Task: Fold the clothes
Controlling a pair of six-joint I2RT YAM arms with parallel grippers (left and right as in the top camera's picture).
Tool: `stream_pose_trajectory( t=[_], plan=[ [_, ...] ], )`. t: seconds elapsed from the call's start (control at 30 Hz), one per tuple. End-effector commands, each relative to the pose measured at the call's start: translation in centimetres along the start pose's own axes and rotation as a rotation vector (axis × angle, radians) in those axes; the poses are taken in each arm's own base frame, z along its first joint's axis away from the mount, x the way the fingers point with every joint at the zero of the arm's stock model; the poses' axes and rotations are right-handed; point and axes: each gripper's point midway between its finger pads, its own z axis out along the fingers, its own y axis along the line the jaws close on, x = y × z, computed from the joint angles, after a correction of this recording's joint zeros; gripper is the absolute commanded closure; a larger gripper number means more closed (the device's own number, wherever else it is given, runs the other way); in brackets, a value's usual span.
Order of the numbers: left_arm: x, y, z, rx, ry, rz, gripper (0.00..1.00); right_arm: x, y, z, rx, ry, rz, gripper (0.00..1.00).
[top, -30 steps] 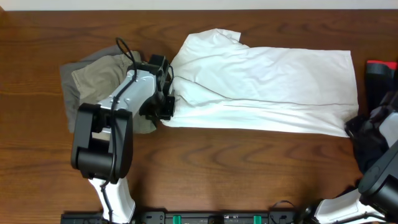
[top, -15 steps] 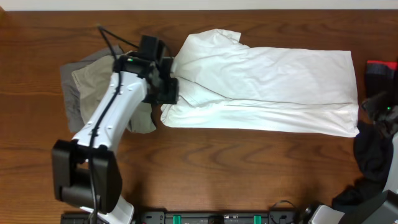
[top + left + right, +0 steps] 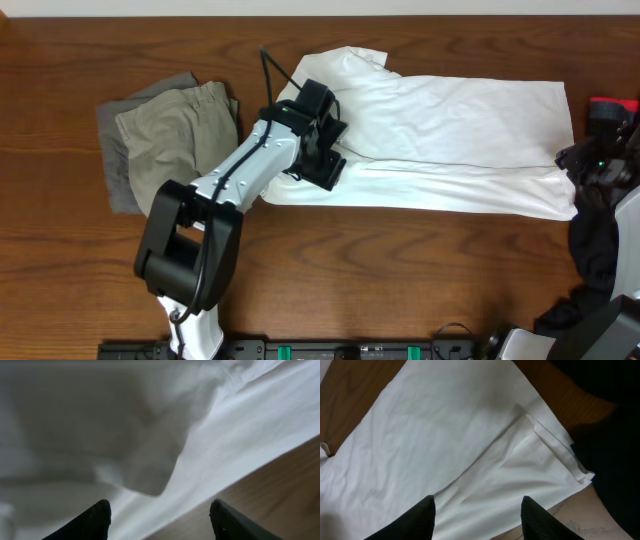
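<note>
The large white T-shirt lies folded lengthwise across the middle and right of the table. My left gripper is open just above the shirt's left front edge; the left wrist view shows its jaws spread over white cloth and bare wood. My right gripper is open at the shirt's right end; its jaws are spread above the shirt's front right corner. Khaki shorts lie on a grey piece at the left. A black garment lies at the right edge.
A red and black object sits at the far right edge. The black garment also shows in the right wrist view, beside the shirt's corner. Bare wooden table runs along the front.
My left gripper has swung right from the shorts' edge onto the shirt's left part. My right gripper has moved up from the black garment to the shirt's right end.
</note>
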Motion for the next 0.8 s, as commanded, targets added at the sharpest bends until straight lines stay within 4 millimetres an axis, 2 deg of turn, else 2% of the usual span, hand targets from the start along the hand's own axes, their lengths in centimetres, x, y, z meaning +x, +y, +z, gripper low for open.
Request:
stream_pose_trajectory(
  t=[0.0,0.13,0.33,0.47,0.57,0.7,0.77],
  plan=[
    [-0.4,0.7,0.6,-0.032,-0.006,0.08,0.36,0.2,0.4,0.2,-0.005,0.006,-0.026,0.46],
    [-0.9,0.8,0.9,-0.033,-0.024,0.091,0.44,0.2,0.4,0.2,-0.005,0.006,-0.026,0.46],
    [-0.3,0.9,2.1,-0.029,0.013,0.088,0.45,0.2,0.4,0.2,-0.005,0.007,-0.025,0.46],
    [0.1,0.4,2.4,-0.025,0.029,0.117,0.46,0.2,0.4,0.2,-0.005,0.007,-0.025,0.46],
    [-0.3,-0.1,2.5,-0.024,0.018,0.145,0.55,0.2,0.4,0.2,-0.005,0.007,-0.025,0.46],
    [-0.8,-0.5,2.5,-0.024,-0.004,0.161,0.92,0.2,0.4,0.2,-0.005,0.007,-0.025,0.46],
    [-1.2,-0.6,2.3,-0.028,-0.014,0.167,0.94,0.2,0.4,0.2,-0.005,0.007,-0.025,0.46]
  ],
)
